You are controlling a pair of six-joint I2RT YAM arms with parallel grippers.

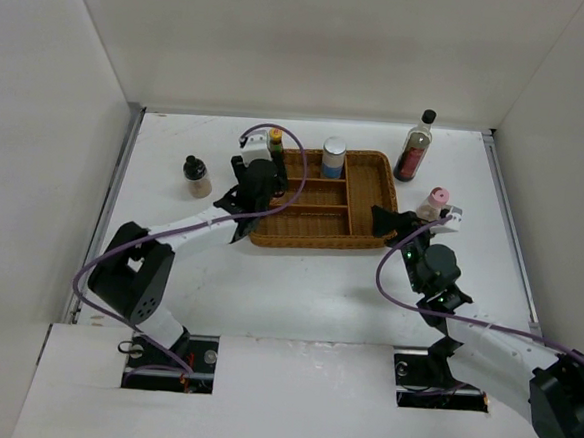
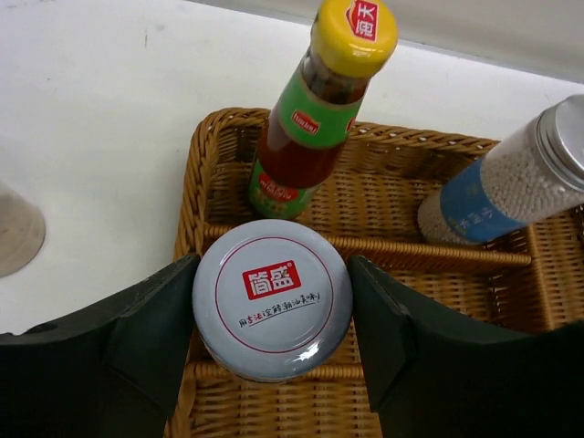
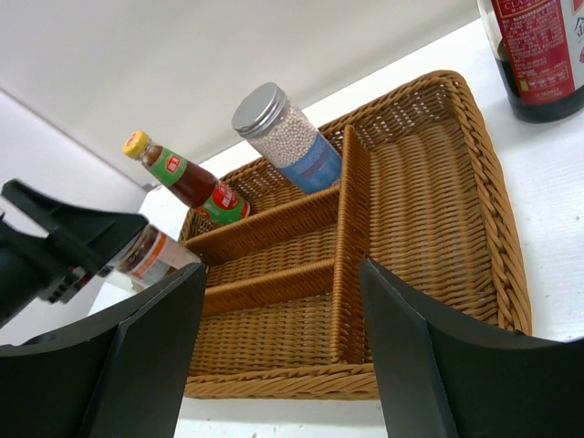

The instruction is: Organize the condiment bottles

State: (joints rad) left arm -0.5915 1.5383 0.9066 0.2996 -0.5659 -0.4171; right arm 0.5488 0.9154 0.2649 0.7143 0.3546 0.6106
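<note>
Short red-white-lidded jar (image 2: 272, 306) is pinched at its lid between the left gripper's (image 2: 274, 321) fingers, over the left end of the brown wicker tray (image 1: 372, 190). Behind it, the yellow-capped red-green bottle (image 2: 315, 119) and silver-lidded blue-label jar (image 2: 511, 182) share the far compartment. On the white table (image 1: 297, 290), the black-capped tan bottle (image 1: 196, 176) stands left of the tray, and the tall dark bottle (image 1: 413, 147) and pink-capped bottle (image 1: 434, 203) stand on its right. The right gripper (image 3: 283, 338) is spread and empty, near the pink-capped one.

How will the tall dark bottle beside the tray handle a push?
The tall dark bottle stands upright and slim, so a high push likely tips it. It looks like glossy glass with dark contents: probably heavy-ish, slippery, breakable.
</note>
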